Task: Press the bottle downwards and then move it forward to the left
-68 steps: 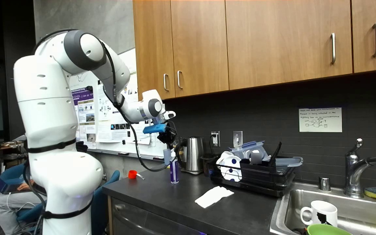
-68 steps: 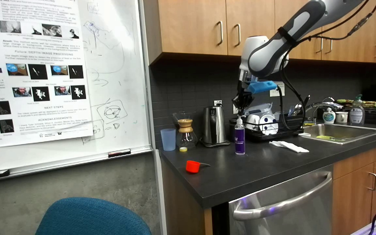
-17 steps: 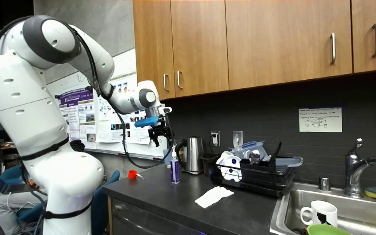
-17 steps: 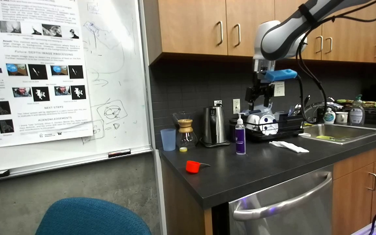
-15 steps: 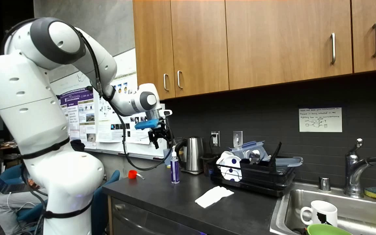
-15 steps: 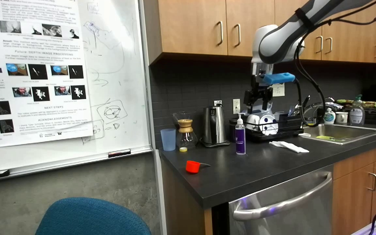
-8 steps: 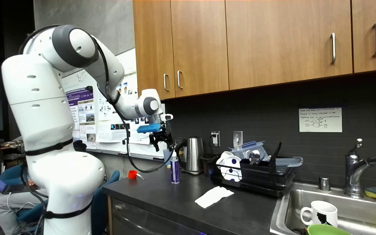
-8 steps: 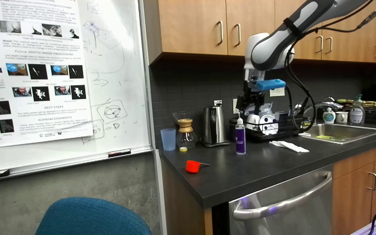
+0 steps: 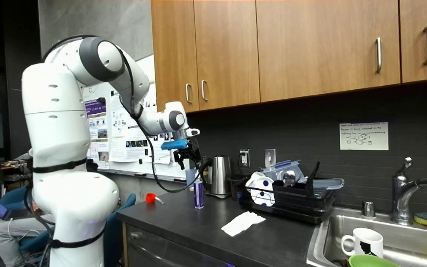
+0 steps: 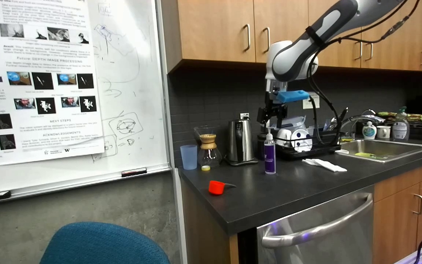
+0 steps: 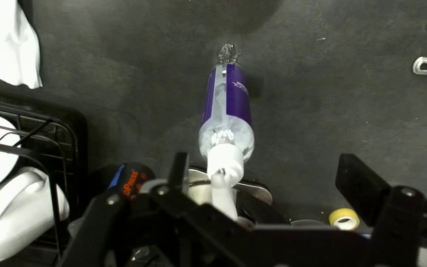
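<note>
Wrist view: you look down on a slim clear bottle (image 11: pixel 237 98) with a purple label and a white pump top (image 11: pixel 225 161); the pump top shows between your black fingers (image 11: pixel 360 185), nearer the finger on the left of this view.
Fingers: spread wide and pointing down; whether either touches the pump top, you cannot tell.
Bottle: upright on your dark table (image 10: pixel 306 190), below the fingers in both exterior views.
Shiny steel kettle (image 10: pixel 240 143): near the bottle but apart from it, closer to the dark tiled wall (image 10: pixel 211 99).
Translucent blue cup (image 10: pixel 189 157): standing at the end of the table by the whiteboard (image 10: pixel 141 93), just beside a glass carafe (image 10: pixel 209 157) with a wooden collar.
Yellow ring-shaped roll (image 11: pixel 336 214): lying near the cup and the carafe.
Red round scoop (image 10: pixel 216 187): well apart from the bottle, its thin handle turned toward the bottle's side.
Folded white sheet (image 9: pixel 243 223): on the table in front of a black dish rack (image 9: pixel 295 204); cloth or paper, you cannot tell.
Blue-dotted white dish (image 9: pixel 262 191): in the rack, at the end nearer the bottle.
Steel sink (image 9: pixel 317 248): beyond the rack from the bottle; in an exterior view you see inside it a white mug (image 9: pixel 369 241) with a black print and part of a round green dish (image 9: pixel 371 261).
White-and-grey arm (image 9: pixel 56 89): it bends over and slopes down to your fingers, with a blue block (image 9: pixel 174 144) fixed at its wrist end.
</note>
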`<state>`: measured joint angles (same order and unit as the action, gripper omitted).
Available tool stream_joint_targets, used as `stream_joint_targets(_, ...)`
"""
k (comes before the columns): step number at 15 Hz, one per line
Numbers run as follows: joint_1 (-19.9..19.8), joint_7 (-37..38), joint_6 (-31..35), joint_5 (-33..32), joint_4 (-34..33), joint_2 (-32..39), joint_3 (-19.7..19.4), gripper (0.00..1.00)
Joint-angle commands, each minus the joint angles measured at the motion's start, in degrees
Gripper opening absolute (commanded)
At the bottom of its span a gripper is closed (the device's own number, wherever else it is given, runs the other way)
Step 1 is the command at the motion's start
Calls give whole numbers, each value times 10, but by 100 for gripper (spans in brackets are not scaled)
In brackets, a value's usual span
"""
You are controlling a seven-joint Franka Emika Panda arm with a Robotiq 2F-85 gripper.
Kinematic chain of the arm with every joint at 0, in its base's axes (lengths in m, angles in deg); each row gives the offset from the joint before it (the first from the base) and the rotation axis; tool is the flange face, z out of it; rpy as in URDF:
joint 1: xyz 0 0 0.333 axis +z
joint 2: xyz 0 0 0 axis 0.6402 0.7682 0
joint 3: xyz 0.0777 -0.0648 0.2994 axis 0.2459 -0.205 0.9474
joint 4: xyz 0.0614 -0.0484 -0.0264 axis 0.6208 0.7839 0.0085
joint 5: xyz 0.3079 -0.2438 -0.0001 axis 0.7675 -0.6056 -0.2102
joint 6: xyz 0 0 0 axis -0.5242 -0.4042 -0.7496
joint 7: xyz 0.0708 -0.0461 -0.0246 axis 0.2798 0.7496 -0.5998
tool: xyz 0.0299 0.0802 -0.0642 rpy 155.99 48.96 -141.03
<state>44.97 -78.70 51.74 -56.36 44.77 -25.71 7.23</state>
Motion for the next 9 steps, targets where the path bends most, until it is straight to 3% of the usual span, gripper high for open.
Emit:
stream_joint_targets(1, 1, -1, -9, -16, -41, 36, -3, 100)
stream_joint_targets(2, 2, -4, -10, -16, -47, 41, -4, 75)
stream_joint_targets(4, 3, -5, -10, -16, -55, 49, -6, 68)
stream_joint_targets(9, 4, -9, -10, -12, -61, 50, -10, 30)
